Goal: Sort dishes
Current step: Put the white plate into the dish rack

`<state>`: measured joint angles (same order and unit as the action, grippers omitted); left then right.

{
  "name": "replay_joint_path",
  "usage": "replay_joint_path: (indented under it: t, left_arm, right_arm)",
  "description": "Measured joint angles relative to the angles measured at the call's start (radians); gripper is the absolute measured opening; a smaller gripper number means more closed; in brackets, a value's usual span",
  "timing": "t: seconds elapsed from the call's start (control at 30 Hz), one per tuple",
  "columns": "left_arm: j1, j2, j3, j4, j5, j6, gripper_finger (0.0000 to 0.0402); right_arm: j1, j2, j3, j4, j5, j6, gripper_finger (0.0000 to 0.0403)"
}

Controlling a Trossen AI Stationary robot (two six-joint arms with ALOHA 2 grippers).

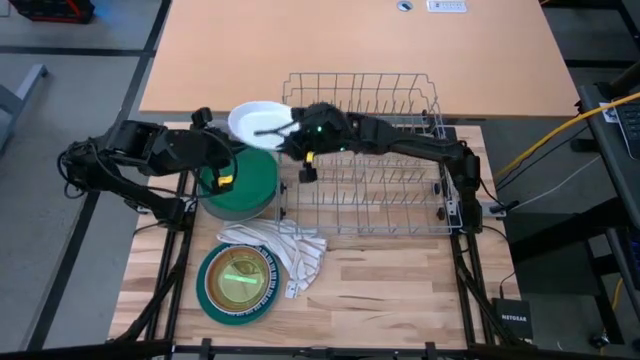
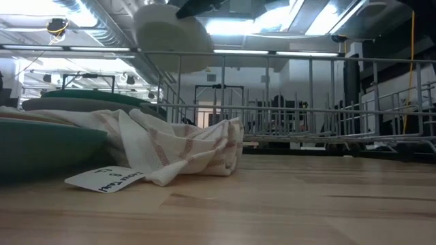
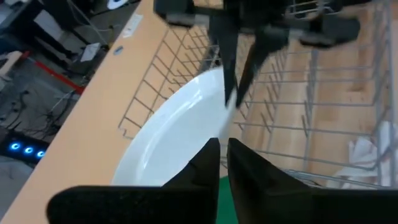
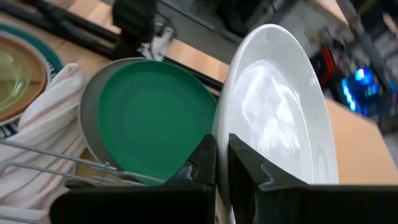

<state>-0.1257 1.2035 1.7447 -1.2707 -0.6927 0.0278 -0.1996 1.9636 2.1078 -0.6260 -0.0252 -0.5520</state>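
Observation:
A white plate [image 1: 256, 122] is lifted above the table at the left end of the grey wire rack [image 1: 370, 150]. It shows tilted and high in the low view [image 2: 170, 30]. My right gripper [image 4: 222, 155] is shut on its rim; my left gripper is shut but empty. My right gripper also shows in the left wrist view [image 3: 237, 93]. Below the white plate, a green plate [image 1: 243, 172] lies on a grey plate [image 4: 90, 118]. A teal plate [image 1: 210, 290] carrying a yellow-green dish [image 1: 238, 276] lies near the table's near edge. My left gripper is shut and empty beside the white plate, on the side toward the table's left, coming from the left. The plate is lifted clear of the table. My right gripper pinches the rim of the white plate [image 4: 225, 124] between its two fingers [image 3: 229, 68], one on each face, coming from the rack side. The plate is tilted up on edge, clear of the table and the rack.
The wire rack fills the middle and right of the table, its upright prongs close beside the plate. A white cloth with dark stripes [image 1: 285, 250] lies crumpled between the plate stacks and the rack's near side, with a paper tag [image 2: 105, 179].

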Motion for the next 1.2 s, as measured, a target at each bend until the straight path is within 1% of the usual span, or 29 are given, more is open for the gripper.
replay_joint_path:
  t: [0.23, 0.33, 0.4, 0.57, 0.67, 0.8, 0.93, 1.1, 1.2]
  left_arm:
    - [0.0, -0.004, 0.0, 0.0, -0.012, -0.002, 0.0001]
    - [0.0, -0.004, 0.0, 0.0, -0.012, -0.006, 0.0002]
    - [0.001, -0.004, 0.0, 0.0, -0.012, -0.02, 0.0004]
    - [0.002, -0.004, -0.021, -0.001, -0.014, -0.061, 0.0001]
    - [0.002, -0.004, -0.045, 0.001, -0.014, -0.076, 0.0002]
    - [0.002, -0.004, -0.075, 0.006, -0.015, -0.081, 0.0004]
    - [0.002, -0.004, -0.108, 0.007, -0.019, -0.081, 0.0002]
    - [0.002, -0.004, -0.135, 0.017, -0.022, -0.095, 0.0004]
    - [0.002, -0.004, -0.146, 0.037, -0.022, -0.095, 0.0001]
  right_arm:
    - [-0.082, 0.0, 0.175, -0.168, 0.037, 0.272, 0.0019]
    - [-0.117, 0.0, 0.247, -0.228, 0.088, 0.385, 0.0019]
    - [-0.144, -0.032, 0.236, -0.222, 0.12, 0.462, 0.0019]
    - [-0.236, -0.096, 0.235, -0.296, 0.119, 0.708, 0.0018]
    - [-0.297, -0.133, 0.234, -0.355, 0.113, 0.813, 0.0018]
    - [-0.379, -0.181, 0.234, -0.442, 0.109, 0.904, 0.0018]
    - [-0.463, -0.208, 0.234, -0.523, 0.064, 0.972, 0.0018]
    - [-0.561, -0.216, 0.234, -0.592, 0.015, 0.995, 0.0018]
    - [-0.611, -0.214, 0.233, -0.649, 0.006, 0.996, 0.0018]
